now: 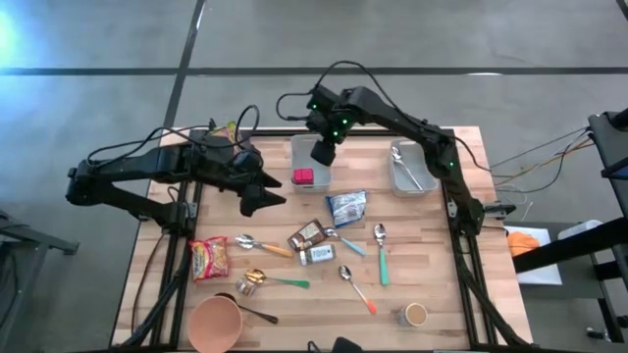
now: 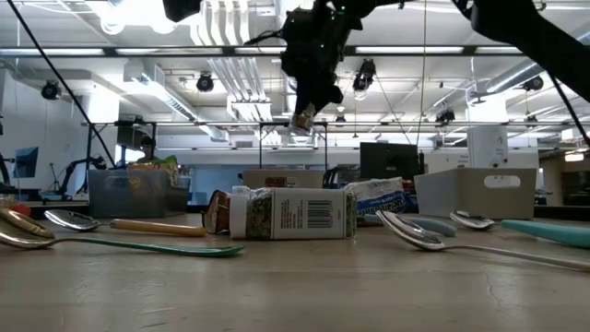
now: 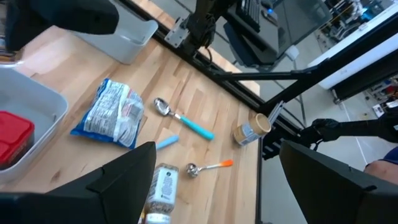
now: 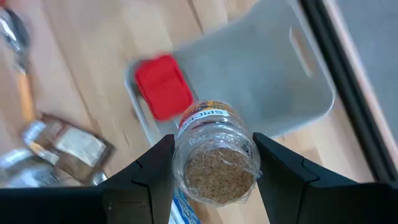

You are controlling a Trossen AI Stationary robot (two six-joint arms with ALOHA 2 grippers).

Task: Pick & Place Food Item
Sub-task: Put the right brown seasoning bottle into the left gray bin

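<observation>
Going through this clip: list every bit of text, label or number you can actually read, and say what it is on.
"SPICES", partly legible, on the cap rim of the spice jar held in the right gripper.
Barcode, digits unreadable, on the jar lying on the table.
Print on the blue-and-white packet: too blurred.
Print on the red-and-yellow packet: too small.

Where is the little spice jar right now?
The spice jar is up in the air, held by the right gripper over the grey tray with the red box.
</observation>
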